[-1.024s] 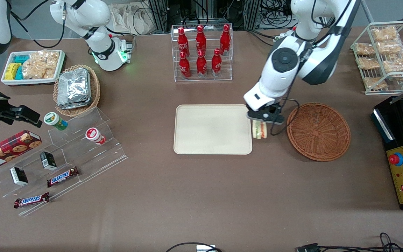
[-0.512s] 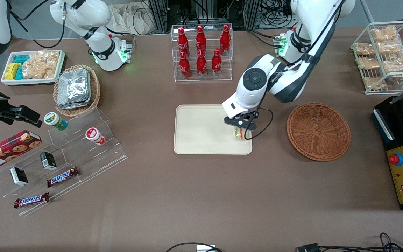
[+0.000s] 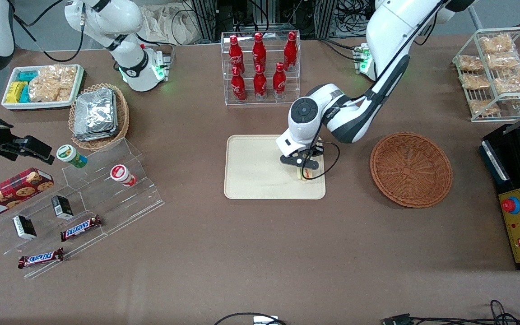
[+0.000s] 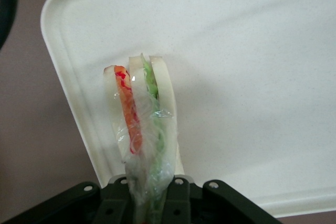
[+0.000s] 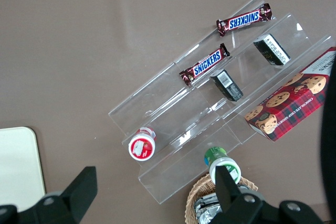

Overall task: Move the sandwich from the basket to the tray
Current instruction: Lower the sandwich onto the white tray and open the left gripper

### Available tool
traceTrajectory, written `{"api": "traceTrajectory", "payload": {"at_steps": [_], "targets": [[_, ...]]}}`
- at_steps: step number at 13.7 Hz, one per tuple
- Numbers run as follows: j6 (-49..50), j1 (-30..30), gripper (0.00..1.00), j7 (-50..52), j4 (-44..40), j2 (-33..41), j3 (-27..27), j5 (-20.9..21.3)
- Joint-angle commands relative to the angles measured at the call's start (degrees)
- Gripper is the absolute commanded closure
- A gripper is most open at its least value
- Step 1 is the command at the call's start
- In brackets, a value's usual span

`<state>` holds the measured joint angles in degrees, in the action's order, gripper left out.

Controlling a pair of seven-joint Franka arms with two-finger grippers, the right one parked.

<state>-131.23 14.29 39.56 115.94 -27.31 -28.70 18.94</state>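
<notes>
Sandwich (film-wrapped, layered) in claw over tray.

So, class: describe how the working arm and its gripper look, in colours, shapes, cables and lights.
The left arm has glossy white rounded shells with dark grey joint sections and a round dark cap. Its gripper over the tray is black, with a thin black cable looping beside it. A green light glows at the base.
</notes>
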Motion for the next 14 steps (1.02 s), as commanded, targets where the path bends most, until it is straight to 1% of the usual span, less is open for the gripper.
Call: {"api": "traceTrajectory", "payload": {"at_steps": [1,2,3,5,6,10,12,14], "targets": [[0.19,1.45,0.94,1.57,-1.42,-0.90,0.49,1.28],[0.19,1.53,0.86,1.83,-1.42,-0.99,0.49,1.28],[0.19,1.62,0.71,2.62,-1.42,-1.07,0.49,1.28],[0.28,1.80,0.07,5.60,-1.68,-0.99,0.49,1.28],[0.62,1.71,0.00,5.70,-1.86,-0.81,0.49,1.28],[2.20,1.10,0.00,7.02,-3.17,1.64,0.49,1.02],[7.63,0.31,0.00,6.85,-7.37,2.35,0.93,0.23],[14.05,-3.11,0.00,6.50,-12.30,2.35,0.67,-0.65]]}}
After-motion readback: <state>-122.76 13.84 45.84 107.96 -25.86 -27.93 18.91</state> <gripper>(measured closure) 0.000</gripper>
